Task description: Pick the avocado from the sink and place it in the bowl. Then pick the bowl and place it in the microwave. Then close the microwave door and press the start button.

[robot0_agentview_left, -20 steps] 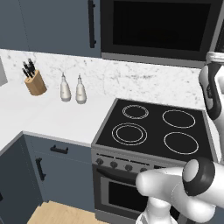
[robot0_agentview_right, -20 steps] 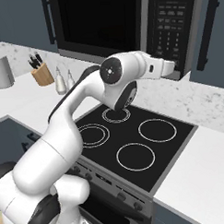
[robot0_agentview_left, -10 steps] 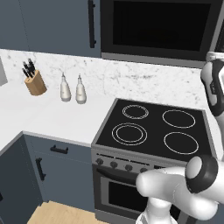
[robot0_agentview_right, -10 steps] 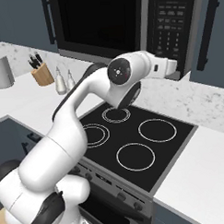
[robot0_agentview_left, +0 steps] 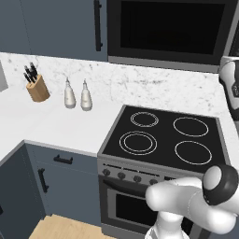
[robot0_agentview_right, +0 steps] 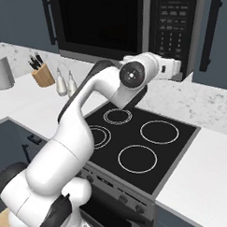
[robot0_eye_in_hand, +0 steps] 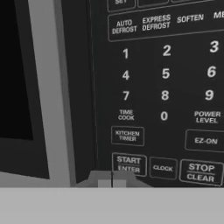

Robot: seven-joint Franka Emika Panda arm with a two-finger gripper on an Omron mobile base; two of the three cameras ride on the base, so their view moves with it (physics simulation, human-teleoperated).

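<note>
The microwave (robot0_agentview_right: 102, 22) hangs above the stove with its door (robot0_agentview_left: 168, 32) shut and the black window dark. My gripper (robot0_agentview_right: 177, 68) is pressed up against the lower part of the keypad panel (robot0_agentview_right: 174, 24). In the hand view the gripper (robot0_eye_in_hand: 112, 180) is shut with nothing in it, its tips just below and left of the START ENTER button (robot0_eye_in_hand: 128, 164). The door's grey bar handle (robot0_eye_in_hand: 48, 87) runs down the left of that view. The avocado, the bowl and the sink are out of view.
A black four-burner stove (robot0_agentview_right: 130, 135) lies under the arm. On the white counter to the left stand a knife block (robot0_agentview_left: 37, 86), two white bottles (robot0_agentview_left: 70, 95) and a paper towel roll (robot0_agentview_right: 1, 72). Dark cabinets flank the microwave.
The arm has pushed a little further right, bringing the hand closer to the keypad. The door and everything on the counter stay as they were.
</note>
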